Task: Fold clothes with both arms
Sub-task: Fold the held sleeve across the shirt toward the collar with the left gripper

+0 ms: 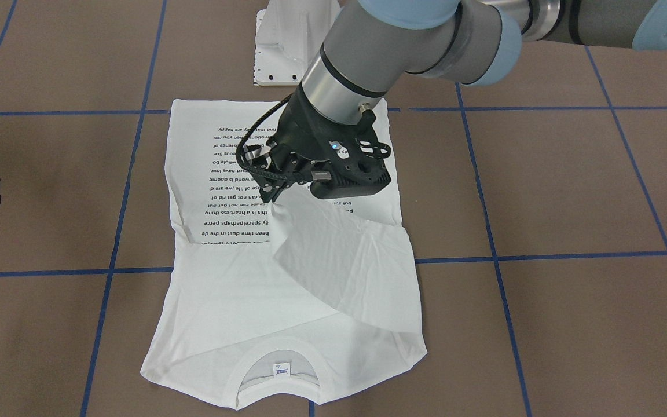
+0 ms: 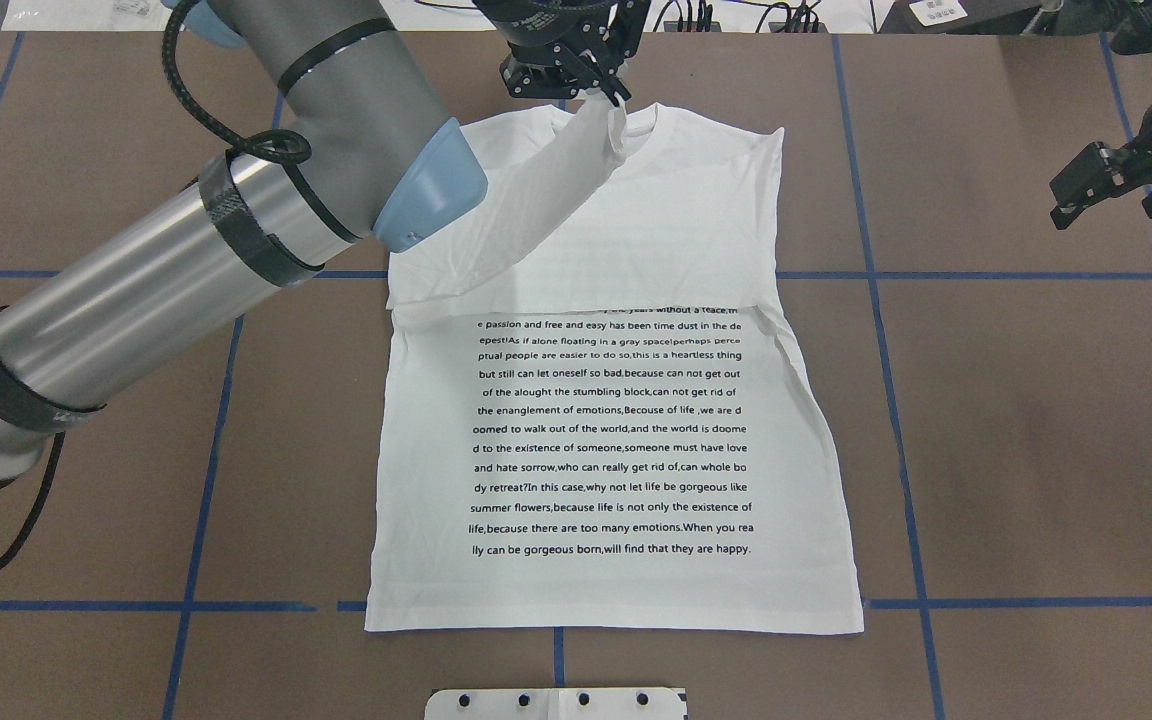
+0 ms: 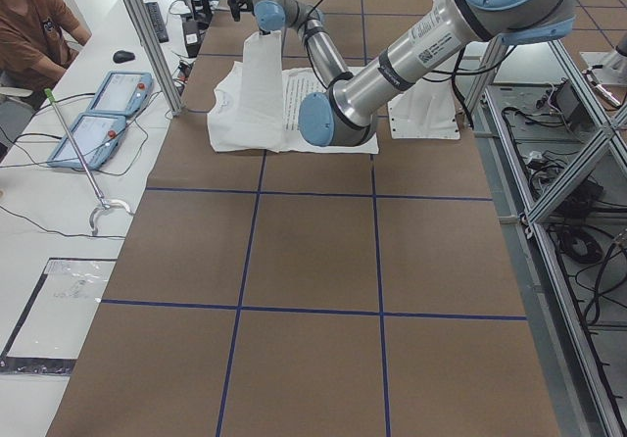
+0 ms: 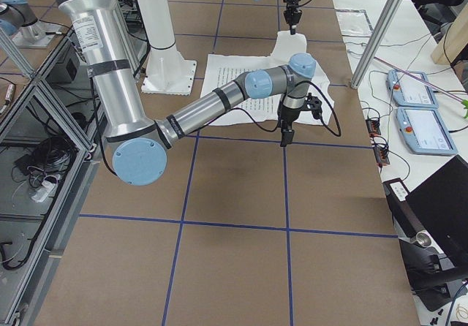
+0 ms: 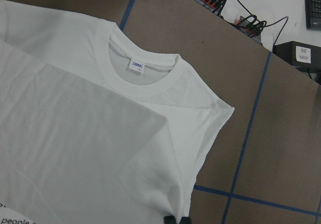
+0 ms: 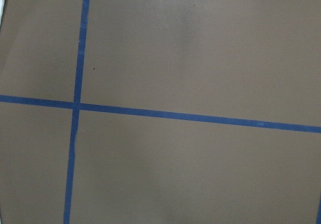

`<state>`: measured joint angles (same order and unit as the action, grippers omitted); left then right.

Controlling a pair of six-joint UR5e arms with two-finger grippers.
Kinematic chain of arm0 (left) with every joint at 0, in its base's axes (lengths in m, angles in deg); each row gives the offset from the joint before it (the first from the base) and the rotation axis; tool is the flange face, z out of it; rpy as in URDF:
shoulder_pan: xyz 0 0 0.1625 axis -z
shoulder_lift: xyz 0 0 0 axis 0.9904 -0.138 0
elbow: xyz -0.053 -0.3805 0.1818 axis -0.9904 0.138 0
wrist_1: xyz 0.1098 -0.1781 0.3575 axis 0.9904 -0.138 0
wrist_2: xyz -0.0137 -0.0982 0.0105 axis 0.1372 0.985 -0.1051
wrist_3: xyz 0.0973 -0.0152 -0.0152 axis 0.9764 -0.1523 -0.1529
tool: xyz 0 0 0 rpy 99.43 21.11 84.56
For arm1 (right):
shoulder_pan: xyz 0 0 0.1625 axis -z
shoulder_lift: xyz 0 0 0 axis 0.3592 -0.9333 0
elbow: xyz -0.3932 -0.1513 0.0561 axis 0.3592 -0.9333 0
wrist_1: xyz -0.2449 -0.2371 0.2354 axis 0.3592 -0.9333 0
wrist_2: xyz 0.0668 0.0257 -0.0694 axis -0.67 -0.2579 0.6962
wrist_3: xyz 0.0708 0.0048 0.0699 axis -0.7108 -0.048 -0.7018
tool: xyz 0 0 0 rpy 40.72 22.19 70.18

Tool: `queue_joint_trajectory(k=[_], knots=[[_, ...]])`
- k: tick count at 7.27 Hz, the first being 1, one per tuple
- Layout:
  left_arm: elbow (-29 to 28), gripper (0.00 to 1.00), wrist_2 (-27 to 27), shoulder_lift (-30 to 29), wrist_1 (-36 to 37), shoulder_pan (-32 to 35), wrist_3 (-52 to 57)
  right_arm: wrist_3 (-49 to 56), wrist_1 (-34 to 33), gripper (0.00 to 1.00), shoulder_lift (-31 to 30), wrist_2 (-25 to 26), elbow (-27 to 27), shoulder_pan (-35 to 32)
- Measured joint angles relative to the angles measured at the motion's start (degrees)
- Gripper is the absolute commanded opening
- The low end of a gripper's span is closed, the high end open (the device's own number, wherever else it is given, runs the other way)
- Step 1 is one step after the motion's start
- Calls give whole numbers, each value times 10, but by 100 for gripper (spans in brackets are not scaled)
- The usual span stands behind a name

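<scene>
"Overhead exterior, and we lose one shoulder of the shirt (image 2: pixel 636 450) behind the left arm (image 2: pixel 186 250). What does the front give us?"

"Front-facing, the left gripper (image 1: pixel 274 194) sits over the middle of the printed text (image 1: pixel 232 191), so those lines are cut. Its fingers are pinched together on a white flap of the shirt, lifted off the rest. Folded cloth half covers the top line of print."

"And the right gripper (image 2: pixel 1111 190)?"

"Out by the frame edge, well apart from the shirt. Its jaws stand wide open. Its wrist camera gives us brown table (image 6: pixel 200 43) and blue tape lines (image 6: pixel 200 117)."

"Room?"

"Table spreads wide on both sides of the shirt. It lies flat, print up, hem near the white pedestal base (image 2: pixel 556 703), collar (image 5: pixel 150 86) on the far side."

"Anything readable?"

"We read 'will find that they are happy.' on the last line. The neck label (image 5: pixel 136 66) is too small."
</scene>
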<state>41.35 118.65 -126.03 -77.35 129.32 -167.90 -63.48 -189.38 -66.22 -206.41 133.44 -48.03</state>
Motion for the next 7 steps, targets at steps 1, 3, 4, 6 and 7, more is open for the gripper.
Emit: queue_joint_trajectory(k=[1,3,4,6,7], knots=[[0,0,-1,-3,-9,-22,-15,-6,0,100,2,-1,-4,2],[-30,0,-26,-2,-43,-52,-25,-15,0,100,8,-1,-12,7],[-70,0,-39,-3,-87,-58,-26,-16,0,100,9,-1,-13,8],[-145,0,-75,-5,-174,-77,-23,-17,1,100,11,-2,-17,11],[-171,0,-97,-6,-213,-94,-21,-17,2,100,14,-2,-22,13]])
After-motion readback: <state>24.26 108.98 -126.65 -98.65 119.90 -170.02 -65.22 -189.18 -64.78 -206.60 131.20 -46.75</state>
